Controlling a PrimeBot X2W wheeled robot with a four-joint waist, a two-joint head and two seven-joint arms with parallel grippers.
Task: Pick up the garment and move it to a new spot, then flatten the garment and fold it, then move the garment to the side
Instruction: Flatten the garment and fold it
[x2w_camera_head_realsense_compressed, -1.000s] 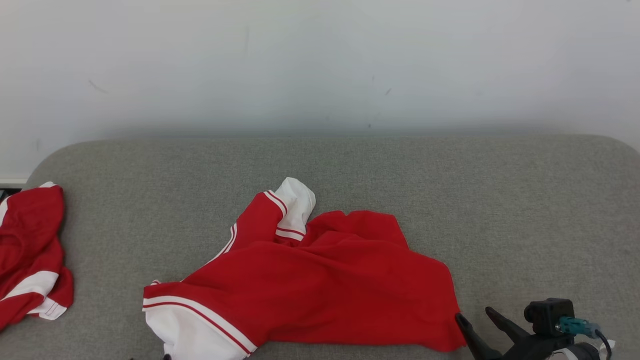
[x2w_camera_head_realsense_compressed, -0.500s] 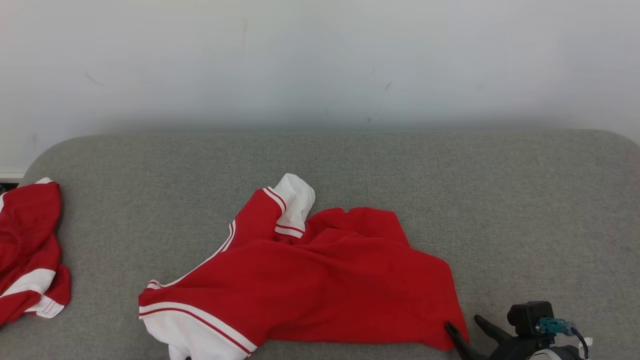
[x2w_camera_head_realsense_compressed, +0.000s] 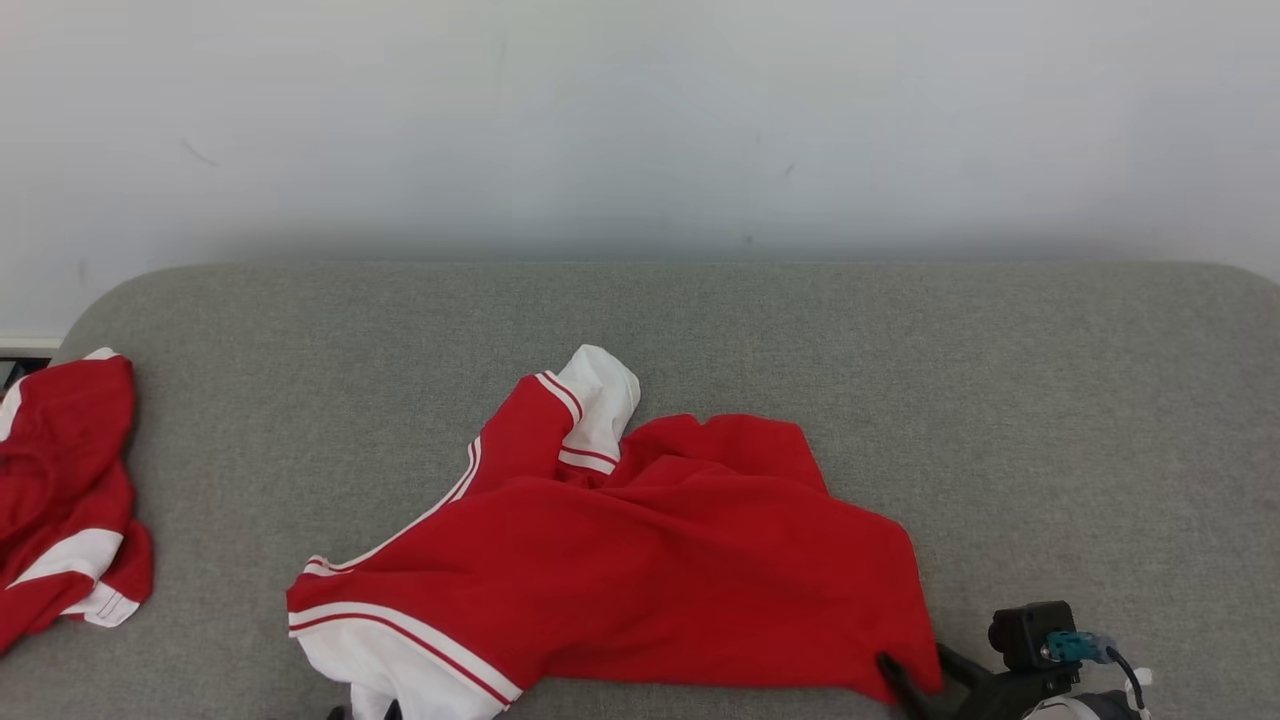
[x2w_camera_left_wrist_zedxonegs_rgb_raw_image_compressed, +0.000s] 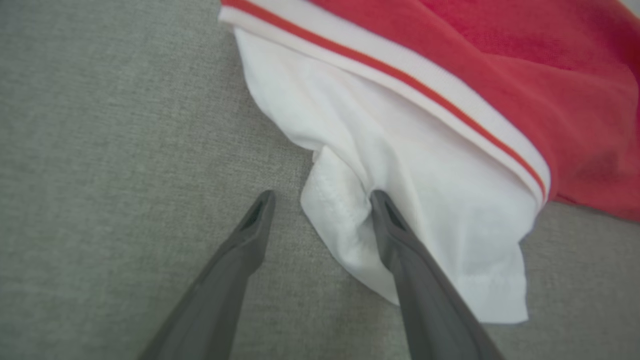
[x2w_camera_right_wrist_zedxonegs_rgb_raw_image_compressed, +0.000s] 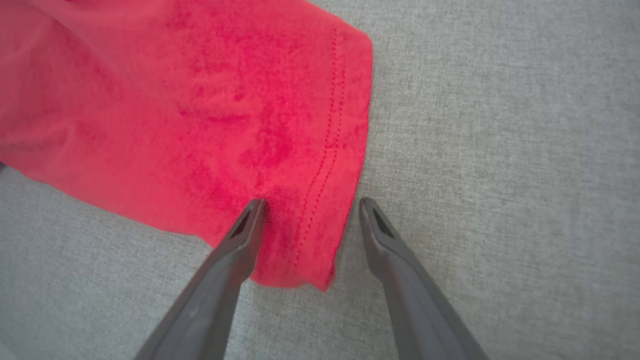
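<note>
Nearest to us, our left hand (x2w_camera_left_wrist_zedxonegs_rgb_raw_image_compressed: 322, 197) hangs low over the white sleeve end (x2w_camera_left_wrist_zedxonegs_rgb_raw_image_compressed: 400, 165) at the garment's near left corner. Its fingers are spread wide. One tip lies against the white cloth and the other is over bare grey, so a loose white flap sits between them. It pinches nothing yet.

Our right hand (x2w_camera_right_wrist_zedxonegs_rgb_raw_image_compressed: 312, 202) is at the near right corner. It is spread just as wide and straddles the stitched red hem (x2w_camera_right_wrist_zedxonegs_rgb_raw_image_compressed: 330, 150), with one tip on the red cloth and the other just beside the hem on the grey. It holds nothing either. We judge that both hands are set astride opposite near corners so that closing them would catch cloth at two points. The piece could then be lifted spread out rather than bunched.

The garment (x2w_camera_head_realsense_compressed: 680, 540) lies rumpled in the near middle of the grey upholstered surface (x2w_camera_head_realsense_compressed: 1000, 400). It is red with white striped sleeves, not yet flattened or folded. We judge the task to be at a pick-up.

Farther back, its other sleeve (x2w_camera_head_realsense_compressed: 595, 400) is flopped over onto the body, so it will need smoothing out.

Well apart at the left edge lies a second red and white garment (x2w_camera_head_realsense_compressed: 60, 480), crumpled. Beyond everything stands a plain pale wall (x2w_camera_head_realsense_compressed: 640, 120).
</note>
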